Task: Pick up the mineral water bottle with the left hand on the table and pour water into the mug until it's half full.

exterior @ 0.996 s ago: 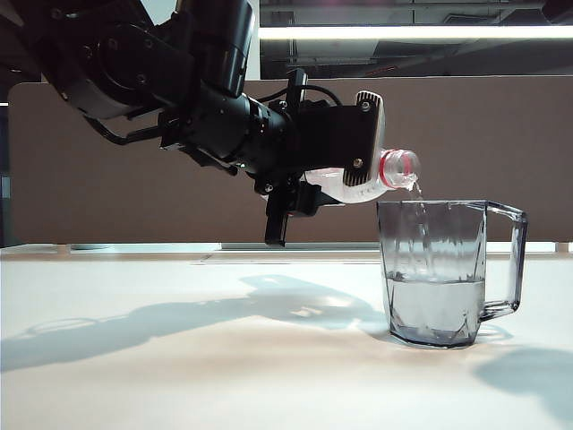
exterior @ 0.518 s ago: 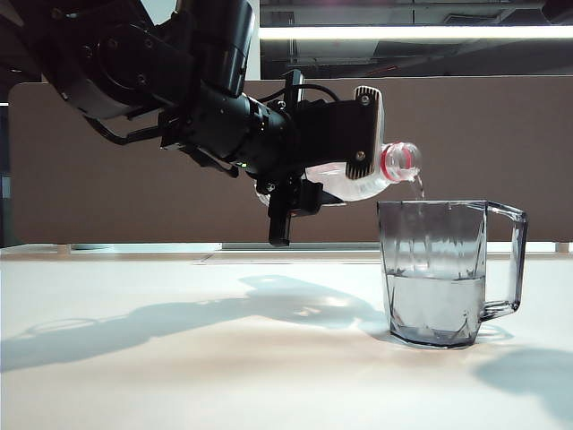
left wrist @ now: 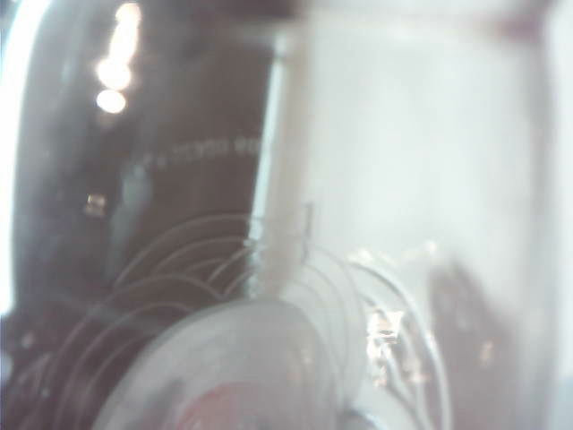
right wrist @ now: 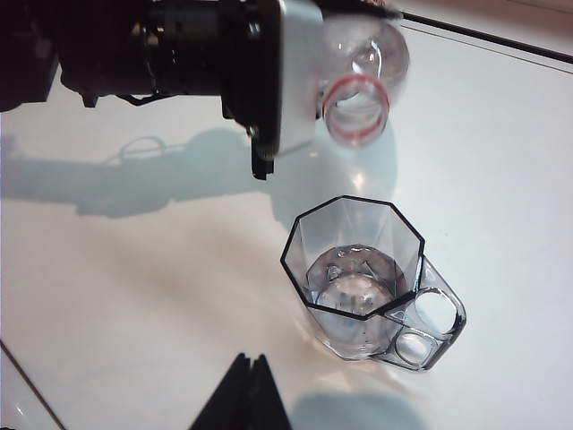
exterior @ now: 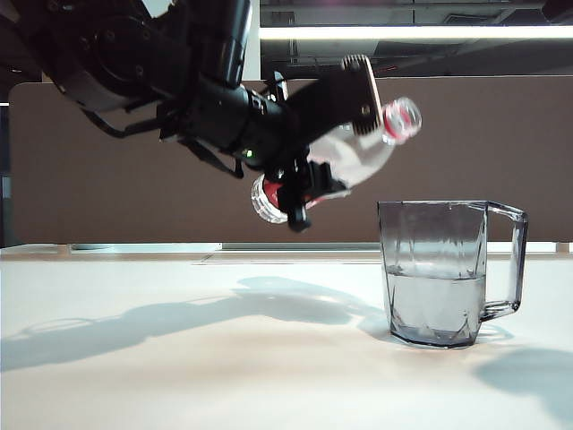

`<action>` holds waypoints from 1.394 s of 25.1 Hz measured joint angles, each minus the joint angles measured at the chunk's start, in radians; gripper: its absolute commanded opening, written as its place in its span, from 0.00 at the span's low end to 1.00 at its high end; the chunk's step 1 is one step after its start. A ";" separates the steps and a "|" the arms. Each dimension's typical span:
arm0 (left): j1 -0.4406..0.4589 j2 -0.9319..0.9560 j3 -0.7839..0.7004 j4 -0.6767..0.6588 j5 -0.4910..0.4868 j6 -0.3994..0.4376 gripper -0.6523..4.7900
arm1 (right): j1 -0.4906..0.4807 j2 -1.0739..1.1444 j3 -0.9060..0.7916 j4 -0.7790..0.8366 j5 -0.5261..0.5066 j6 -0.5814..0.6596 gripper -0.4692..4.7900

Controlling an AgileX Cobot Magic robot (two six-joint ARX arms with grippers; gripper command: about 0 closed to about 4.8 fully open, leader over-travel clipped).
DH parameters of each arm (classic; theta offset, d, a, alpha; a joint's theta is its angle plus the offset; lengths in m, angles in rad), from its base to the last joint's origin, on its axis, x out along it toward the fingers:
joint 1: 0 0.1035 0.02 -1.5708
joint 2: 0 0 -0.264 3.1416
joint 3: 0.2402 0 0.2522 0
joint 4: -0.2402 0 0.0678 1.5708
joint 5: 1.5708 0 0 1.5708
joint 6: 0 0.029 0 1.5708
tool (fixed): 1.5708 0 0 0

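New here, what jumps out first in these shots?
The left claw, held up over the table, grips a clear bottle tilted with its red-ringed mouth raised, just left of and above the mug. No stream shows from it. The smoky mug stands on the right of the table with water up to about its middle. The right claw hangs above, looking down on the mug, its fingers together.

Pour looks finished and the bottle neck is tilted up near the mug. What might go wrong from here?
1. The mineral water bottle has no cap and is held slanted above the table in the left gripper; tipping it down again could spill.
2. Its mouth hangs close to the mug, which is roughly half full; a low swing might clip the rim.
3. The right gripper sits near the mug.
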State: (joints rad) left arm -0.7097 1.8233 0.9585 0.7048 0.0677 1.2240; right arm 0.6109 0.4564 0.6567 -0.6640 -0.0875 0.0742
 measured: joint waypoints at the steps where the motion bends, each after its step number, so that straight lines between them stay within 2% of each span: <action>1: 0.000 -0.011 0.000 0.011 0.000 -0.045 0.51 | 0.000 0.000 0.000 0.000 0.000 0.000 0.07; 2: 0.000 -0.020 0.000 0.014 0.000 -0.077 0.51 | 0.000 0.000 0.000 0.000 0.000 0.000 0.07; 5: 0.000 -0.062 0.000 0.015 0.000 -0.259 0.51 | 0.000 0.000 0.000 0.000 0.000 0.000 0.07; 9: 0.000 -0.108 0.000 0.001 0.000 -0.435 0.51 | 0.000 0.000 0.000 0.000 0.000 0.000 0.07; 11: 0.000 -0.167 0.000 -0.047 0.000 -0.618 0.51 | 0.000 0.000 0.000 0.000 0.000 0.000 0.07; 13: 0.001 -0.200 0.000 -0.104 0.000 -0.724 0.51 | 0.000 0.000 0.000 0.000 0.000 0.000 0.07; 15: 0.008 -0.219 -0.011 -0.132 0.002 -0.792 0.51 | 0.000 0.000 0.000 0.000 0.000 0.000 0.07; 21: 0.064 -0.278 -0.067 -0.144 0.001 -0.943 0.51 | 0.000 0.000 0.000 0.000 0.000 0.000 0.07; 26: 0.113 -0.323 -0.149 -0.086 -0.001 -1.010 0.51 | 0.000 0.000 0.000 0.000 0.000 0.000 0.07; 27: 0.129 -0.333 -0.185 -0.059 0.000 -1.046 0.51 | 0.000 0.000 0.000 0.000 0.000 0.000 0.07; 35: 0.169 -0.378 -0.282 -0.036 -0.003 -1.163 0.51 | 0.000 0.000 0.000 0.000 0.000 0.000 0.07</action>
State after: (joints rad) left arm -0.5404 1.4448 0.6769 0.6689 0.0647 0.0612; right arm 0.6106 0.4564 0.6567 -0.6640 -0.0875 0.0742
